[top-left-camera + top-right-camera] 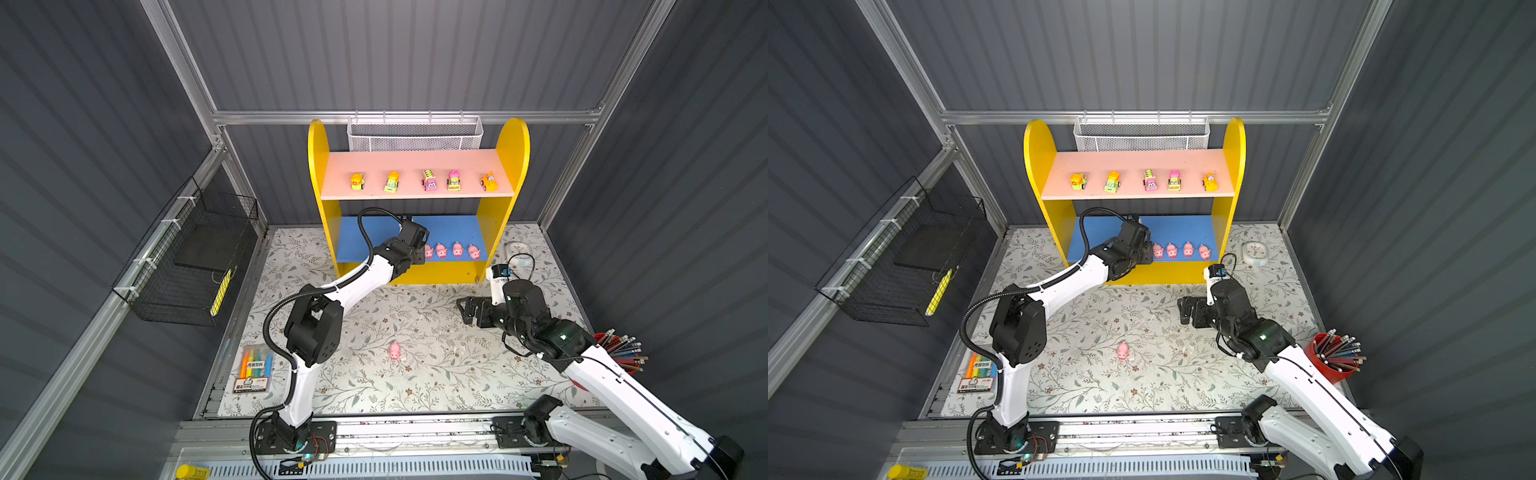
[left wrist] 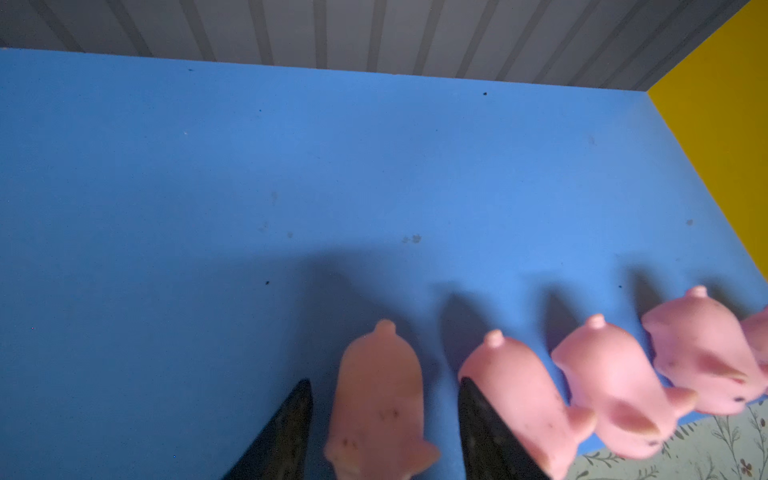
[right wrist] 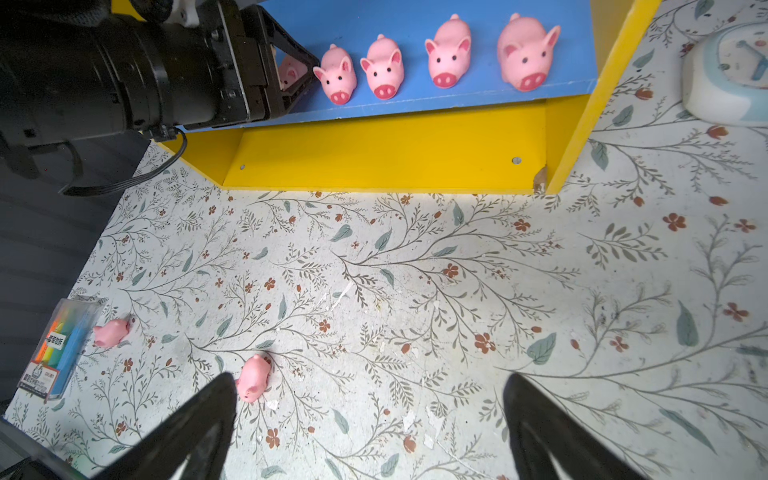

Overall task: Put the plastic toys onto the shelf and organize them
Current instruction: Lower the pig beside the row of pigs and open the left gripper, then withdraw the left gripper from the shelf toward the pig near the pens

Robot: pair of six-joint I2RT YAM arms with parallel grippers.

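The shelf [image 1: 419, 162] stands at the back, with several toy vehicles [image 1: 429, 180] in a row on its pink upper board. Several pink pigs [image 1: 441, 250] line the front of the blue lower board [image 2: 291, 166]. My left gripper [image 2: 384, 381] reaches onto that board at the left end of the row. Its jaws are open around one more pig [image 2: 378, 399], with a gap on each side. My right gripper [image 3: 370, 376] hangs open over the floral mat with nothing between its fingers. Two pigs lie on the mat, one [image 3: 252, 377] well to the left of my right gripper and another [image 3: 111, 332] farther off.
A round white clock [image 1: 519, 249] lies right of the shelf. A red cup of pencils [image 1: 619, 353] stands at the right edge, a highlighter pack [image 1: 254, 368] at the left. A black wire basket [image 1: 195, 266] hangs on the left wall, a white mesh basket [image 1: 415, 133] behind the shelf.
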